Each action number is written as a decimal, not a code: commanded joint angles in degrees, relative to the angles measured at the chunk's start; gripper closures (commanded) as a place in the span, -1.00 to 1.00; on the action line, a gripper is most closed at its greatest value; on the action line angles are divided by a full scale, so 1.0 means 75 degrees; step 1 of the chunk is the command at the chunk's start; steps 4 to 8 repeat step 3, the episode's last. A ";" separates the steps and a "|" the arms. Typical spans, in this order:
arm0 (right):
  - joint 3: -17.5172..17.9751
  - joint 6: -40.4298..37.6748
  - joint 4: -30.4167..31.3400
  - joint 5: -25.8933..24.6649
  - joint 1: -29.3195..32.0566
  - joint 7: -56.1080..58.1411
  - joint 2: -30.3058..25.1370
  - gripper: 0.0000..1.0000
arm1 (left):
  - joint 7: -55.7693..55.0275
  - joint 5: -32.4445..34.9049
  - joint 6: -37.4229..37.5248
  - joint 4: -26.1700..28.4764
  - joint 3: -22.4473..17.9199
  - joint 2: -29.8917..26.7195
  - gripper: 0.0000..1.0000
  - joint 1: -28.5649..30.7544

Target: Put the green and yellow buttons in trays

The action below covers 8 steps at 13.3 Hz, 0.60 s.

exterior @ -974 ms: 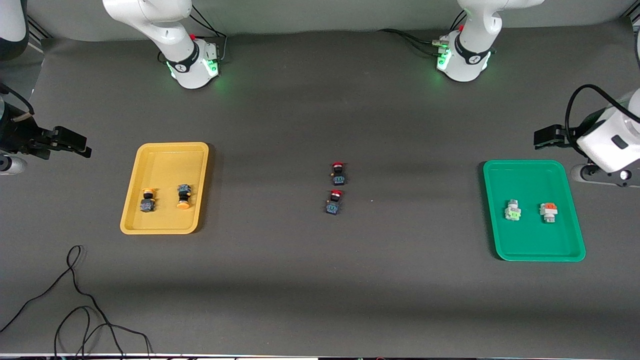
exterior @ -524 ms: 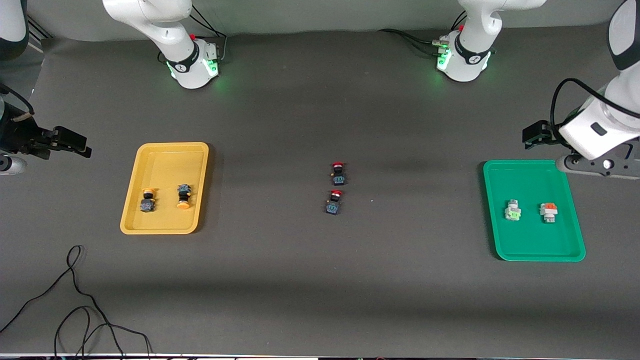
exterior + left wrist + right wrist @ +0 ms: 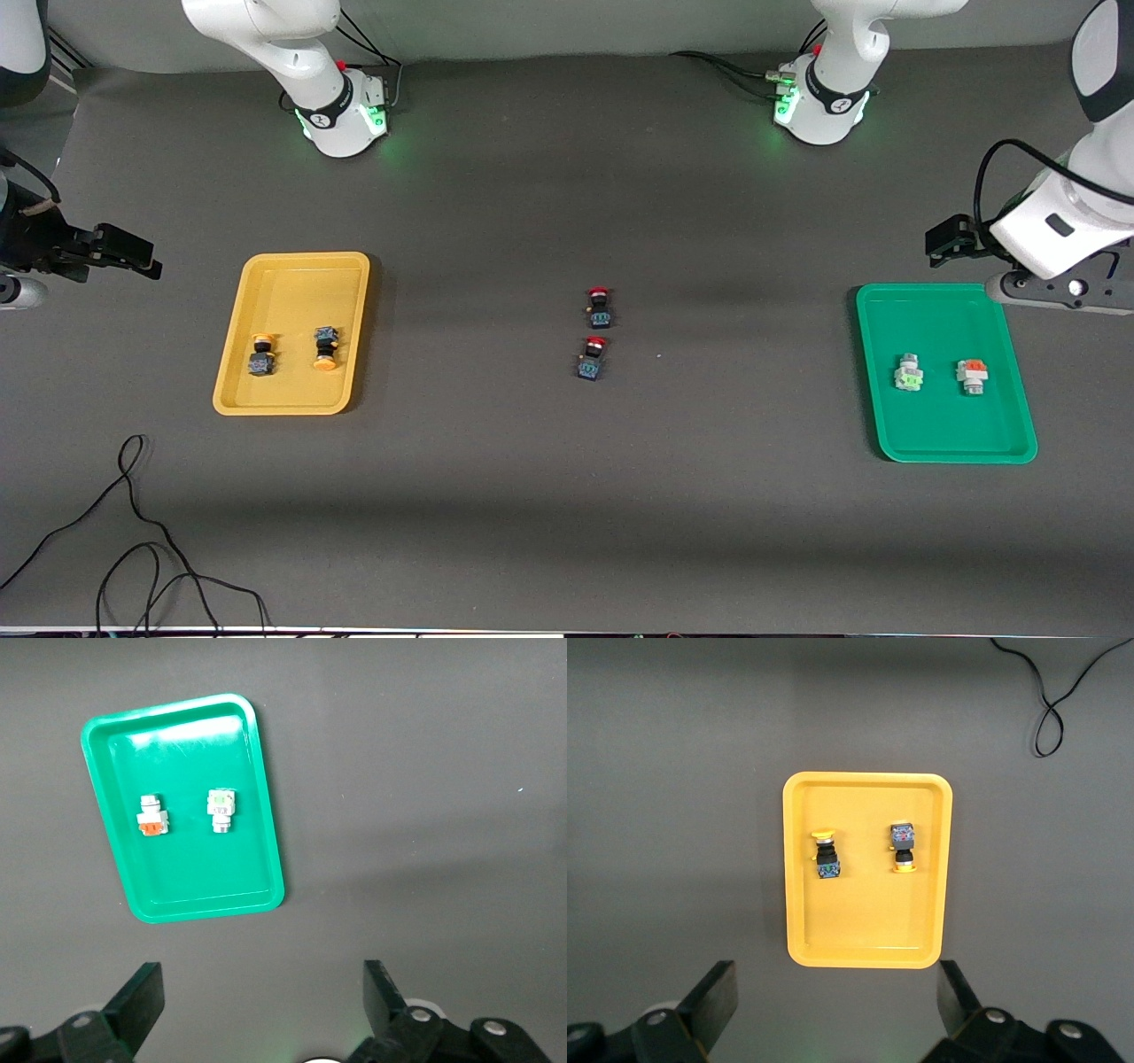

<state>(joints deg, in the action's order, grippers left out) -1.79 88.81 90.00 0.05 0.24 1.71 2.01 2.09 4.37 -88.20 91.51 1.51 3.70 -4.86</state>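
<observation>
Trays: yellow tray (image 3: 266, 266) lies toward the right arm's end of the table from the red-capped pair; green tray (image 3: 939, 447) lies toward the left arm's end from that pair.
Yellow-capped buttons: two black-bodied switches lie in the yellow tray, apart from each other; one (image 3: 260, 354) has its orange-yellow cap pointing away from the front camera, the other (image 3: 325, 347) has its cap pointing toward it.
White-grey buttons: both lie in the green tray, side by side and apart; the light-green block switch (image 3: 908, 372) is closer to the red-capped pair than the orange-red block switch (image 3: 972, 377).
Red-capped switches: two black-bodied ones on the bare table mat (image 3: 567, 496) between the trays, one (image 3: 600, 307) farther from the front camera than the other (image 3: 592, 358).
Left gripper (image 3: 261, 1005): up in the air just off the green tray's corner, fingers spread wide apart, holding nothing.
Right gripper (image 3: 837, 1005): off the yellow tray toward the table's end, fingers spread wide, holding nothing; the arm waits.
Cable (image 3: 133, 532): black, looped on the mat, nearer the front camera than the yellow tray.
</observation>
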 commanded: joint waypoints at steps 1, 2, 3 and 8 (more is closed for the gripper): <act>-0.0031 -0.0075 -0.0094 -0.0159 -0.0091 -0.0181 -0.0010 -1.00 | -0.0021 -0.0102 0.0205 -0.0201 -0.0085 0.0070 -1.00 -0.0079; -0.0031 -0.0075 -0.0094 -0.0159 -0.0091 -0.0181 -0.0010 -1.00 | -0.0044 -0.0102 0.0217 -0.0189 -0.0085 0.0070 -1.00 -0.0079; -0.0031 -0.0075 -0.0094 -0.0159 -0.0091 -0.0181 -0.0010 -1.00 | -0.0044 -0.0091 0.0217 -0.0189 -0.0085 0.0070 -1.00 -0.0090; -0.0031 -0.0075 -0.0094 -0.0159 -0.0091 -0.0181 -0.0010 -1.00 | -0.0044 -0.0091 0.0217 -0.0189 -0.0085 0.0070 -1.00 -0.0090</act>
